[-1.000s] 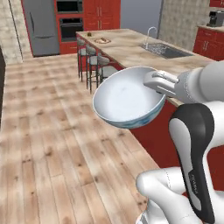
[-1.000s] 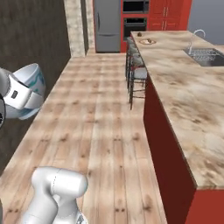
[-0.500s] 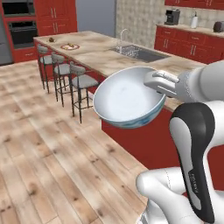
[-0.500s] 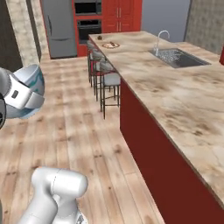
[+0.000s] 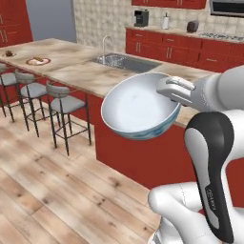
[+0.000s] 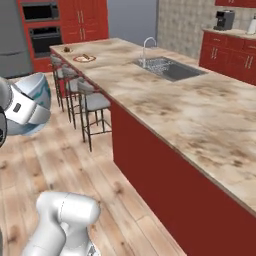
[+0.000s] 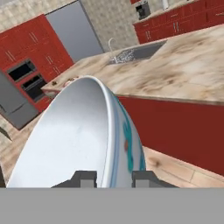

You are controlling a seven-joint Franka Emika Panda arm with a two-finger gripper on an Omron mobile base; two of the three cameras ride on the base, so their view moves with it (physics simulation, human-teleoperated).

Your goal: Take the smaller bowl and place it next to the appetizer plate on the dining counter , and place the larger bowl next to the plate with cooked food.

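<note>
While base turned, larger bowl [image 5: 138,108] still gripped

white arm raised, forearm level, gripper [image 7: 113,177] clamped on the larger bowl [image 5: 138,112] rim

I am in a home kitchen. A long marble-topped island [image 6: 200,120] with a red base holds a sink [image 6: 167,69] and tap, with bar stools [image 5: 64,105] alongside. Red cupboards [image 5: 176,47], a coffee maker [image 5: 141,18], wall ovens [image 6: 44,27] and a wooden floor [image 5: 43,190] surround it.
</note>
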